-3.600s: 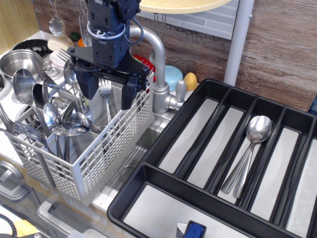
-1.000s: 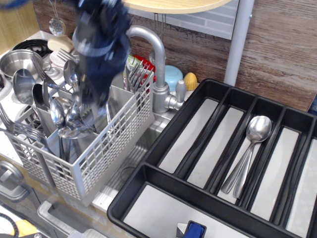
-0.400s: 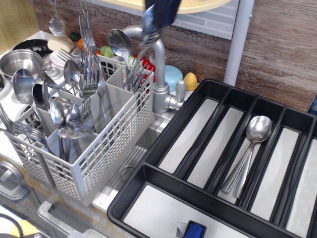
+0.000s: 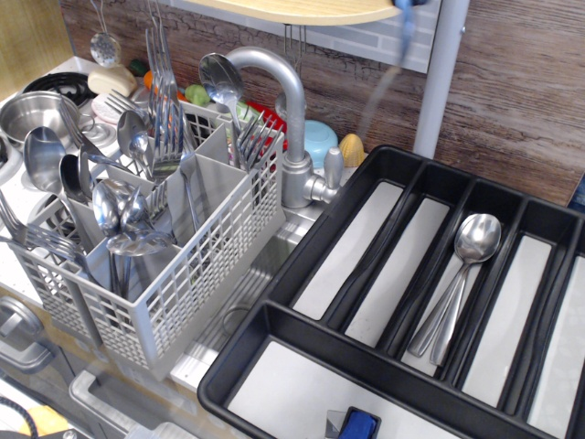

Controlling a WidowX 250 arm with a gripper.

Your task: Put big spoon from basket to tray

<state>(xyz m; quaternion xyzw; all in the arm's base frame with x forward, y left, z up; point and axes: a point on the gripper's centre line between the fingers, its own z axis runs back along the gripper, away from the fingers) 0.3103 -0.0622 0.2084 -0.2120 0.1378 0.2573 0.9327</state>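
Observation:
Only a blue bit of my gripper [image 4: 409, 5] shows at the top edge, above the far left end of the black tray [image 4: 302, 245]. A thin blurred grey streak, the big spoon [image 4: 377, 91], hangs down from it in the air, so the gripper seems shut on it; the fingers are out of view. Two big spoons [image 4: 462, 274] lie together in one long tray compartment. The grey-white basket [image 4: 183, 274] stands at the left, with several spoons [image 4: 119, 215] and forks [image 4: 164, 110] upright in its compartments.
A curved metal faucet [image 4: 288, 101] rises between basket and tray. A white post [image 4: 441, 73] stands behind the tray. A steel pot [image 4: 27, 114] and ladles sit at the far left. A blue object [image 4: 359, 425] lies at the tray's front edge.
My gripper rose out of the basket and swept right along the top, from above the faucet to above the tray's far left end, carrying a spoon that now hangs blurred below it.

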